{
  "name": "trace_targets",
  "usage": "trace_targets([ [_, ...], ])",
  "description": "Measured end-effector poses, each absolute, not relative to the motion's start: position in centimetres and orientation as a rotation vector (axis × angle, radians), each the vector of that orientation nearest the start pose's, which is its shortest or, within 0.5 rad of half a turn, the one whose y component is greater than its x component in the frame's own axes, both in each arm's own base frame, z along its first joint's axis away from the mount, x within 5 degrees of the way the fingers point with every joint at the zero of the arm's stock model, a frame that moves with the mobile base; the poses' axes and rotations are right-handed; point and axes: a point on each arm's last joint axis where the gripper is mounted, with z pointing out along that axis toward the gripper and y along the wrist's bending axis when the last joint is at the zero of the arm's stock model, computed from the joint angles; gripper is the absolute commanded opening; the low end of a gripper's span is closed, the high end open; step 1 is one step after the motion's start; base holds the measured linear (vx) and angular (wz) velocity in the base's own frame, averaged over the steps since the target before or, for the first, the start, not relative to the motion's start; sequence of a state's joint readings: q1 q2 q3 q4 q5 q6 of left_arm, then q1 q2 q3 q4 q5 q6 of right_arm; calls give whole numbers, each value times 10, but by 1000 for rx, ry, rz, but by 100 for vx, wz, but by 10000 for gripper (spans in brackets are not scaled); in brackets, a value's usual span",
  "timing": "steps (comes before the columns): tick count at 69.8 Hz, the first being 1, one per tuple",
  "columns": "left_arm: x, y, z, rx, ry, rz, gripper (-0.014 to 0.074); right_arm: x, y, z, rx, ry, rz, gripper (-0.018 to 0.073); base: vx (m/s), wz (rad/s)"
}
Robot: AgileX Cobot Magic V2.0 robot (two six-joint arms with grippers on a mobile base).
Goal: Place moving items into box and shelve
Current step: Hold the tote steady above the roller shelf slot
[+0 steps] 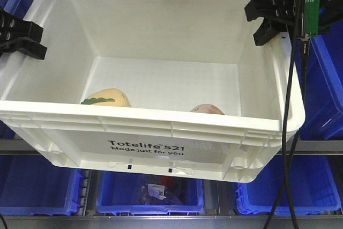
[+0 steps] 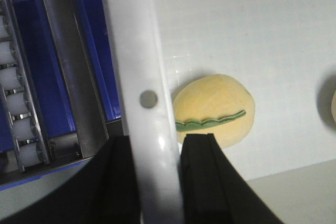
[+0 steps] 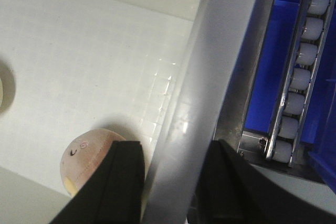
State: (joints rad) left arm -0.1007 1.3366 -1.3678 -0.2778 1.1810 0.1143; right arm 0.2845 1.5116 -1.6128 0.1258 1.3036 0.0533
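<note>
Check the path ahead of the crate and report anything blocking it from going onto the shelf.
Nothing visibly blocks the white crate. The left gripper and right gripper clamp its side walls; blue bins sit below and behind. Its shelf slot isn't identifiable here.

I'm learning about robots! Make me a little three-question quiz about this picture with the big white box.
1. True or false: both toy foods are already inside the white box.
2. What is the left gripper clamped on? A) the cream-yellow toy B) the box's side rim C) a blue bin
3. Fill in: the cream-yellow toy has a wavy strip coloured ____.

Key:
1. True. The cream-yellow toy and the pinkish toy both lie on the box floor.
2. B. Its fingers sit on either side of the rim, and the right gripper grips the opposite rim the same way.
3. Green.
</note>
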Motion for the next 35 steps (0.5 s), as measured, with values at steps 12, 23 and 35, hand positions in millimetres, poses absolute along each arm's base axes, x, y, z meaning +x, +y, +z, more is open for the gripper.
trace_targets([
  [12,259,-49,382,229,2600,-370,-17,289,96,395,-305,2684,276,-12,0,0],
  [23,259,-49,382,229,2600,-370,-17,289,96,395,-305,2684,276,-12,0,0],
  [35,259,-49,382,229,2600,-370,-17,289,96,395,-305,2684,276,-12,0,0],
])
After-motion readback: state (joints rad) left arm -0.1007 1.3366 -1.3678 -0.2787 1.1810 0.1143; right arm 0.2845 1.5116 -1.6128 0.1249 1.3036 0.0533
